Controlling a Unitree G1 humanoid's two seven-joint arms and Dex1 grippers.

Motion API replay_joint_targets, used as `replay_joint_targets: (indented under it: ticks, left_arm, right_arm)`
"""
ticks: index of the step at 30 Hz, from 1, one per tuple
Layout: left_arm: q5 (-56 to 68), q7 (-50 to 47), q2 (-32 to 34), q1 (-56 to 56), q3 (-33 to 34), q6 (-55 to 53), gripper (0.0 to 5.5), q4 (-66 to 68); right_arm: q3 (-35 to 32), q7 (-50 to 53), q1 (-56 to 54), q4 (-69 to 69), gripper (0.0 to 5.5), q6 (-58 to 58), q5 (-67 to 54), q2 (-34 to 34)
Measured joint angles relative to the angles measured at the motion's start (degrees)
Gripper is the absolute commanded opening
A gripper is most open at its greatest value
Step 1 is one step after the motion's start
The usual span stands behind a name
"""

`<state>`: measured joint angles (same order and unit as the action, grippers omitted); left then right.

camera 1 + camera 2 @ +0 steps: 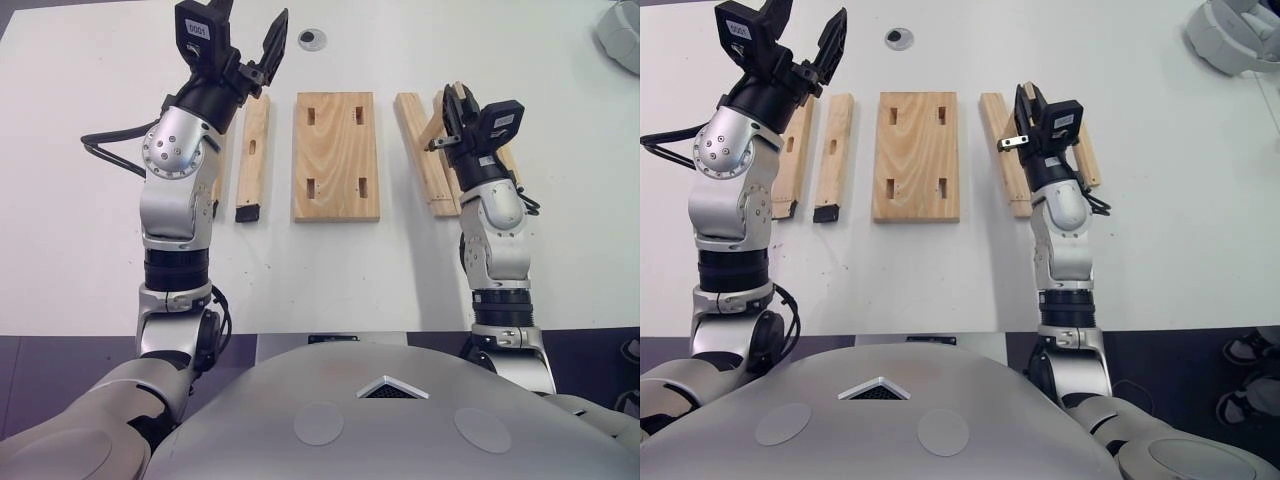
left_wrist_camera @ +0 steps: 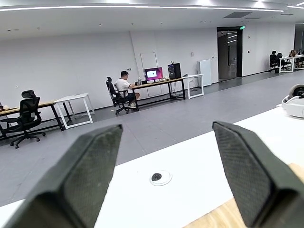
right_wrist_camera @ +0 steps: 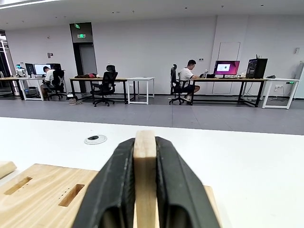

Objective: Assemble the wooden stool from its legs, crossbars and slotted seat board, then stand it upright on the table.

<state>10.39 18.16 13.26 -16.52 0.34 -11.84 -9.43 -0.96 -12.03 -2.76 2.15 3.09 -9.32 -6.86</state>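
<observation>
Slotted seat board (image 1: pixel 336 155) lies flat mid-table (image 1: pixel 90 260). At its 9 o'clock lies a leg (image 1: pixel 253 158), with a second leg (image 1: pixel 792 165) beyond it, partly hidden by the left arm. Left gripper (image 1: pixel 248 25) is raised over these legs, fingers spread wide, holding nothing. At the board's 3 o'clock lies another leg (image 1: pixel 418 150). Just beside it the right gripper (image 1: pixel 456 108) is clamped on a thin wooden piece (image 3: pixel 145 161) held tilted; leg or crossbar, can't tell. Cable port (image 1: pixel 311 39) sits at the board's 12 o'clock.
</observation>
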Motion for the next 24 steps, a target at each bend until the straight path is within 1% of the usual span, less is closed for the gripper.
replay_joint_targets:
  ticks: [7, 11, 15, 17, 20, 24]
  left_arm:
    - [-1.76, -0.03, 0.5, 0.01, -0.34, 0.12, 3.5, 0.0]
    - [-2.08, -0.03, 0.49, 0.01, -0.57, 0.19, 3.5, 0.0]
    - [-2.21, -0.02, 0.53, 0.01, -0.76, 1.34, 3.5, 0.0]
    - [-2.32, -0.02, 0.55, 0.01, -0.8, 1.4, 3.5, 0.01]
    - [-3.32, -0.03, 0.56, 0.02, -1.04, 2.03, 3.5, 0.01]
    - [-3.8, -0.03, 0.55, 0.05, -1.22, 2.24, 3.5, 0.0]
  right_arm:
    - [-1.36, -1.5, 0.0, 0.76, 0.42, 0.29, -2.84, -0.43]
    - [-2.56, -4.1, 0.2, 3.78, 0.42, 4.73, -5.44, -0.4]
    - [-6.95, -6.5, 0.53, 5.53, 0.42, 4.85, -13.6, 0.49]
    - [-7.8, -7.4, 0.72, 5.69, 0.42, 4.55, -15.37, 0.33]
    - [-6.05, -7.59, 0.73, 5.75, 0.42, 4.53, -14.89, -1.66]
    - [-2.27, -7.32, 0.63, 5.12, 0.42, 4.67, -10.1, -4.07]
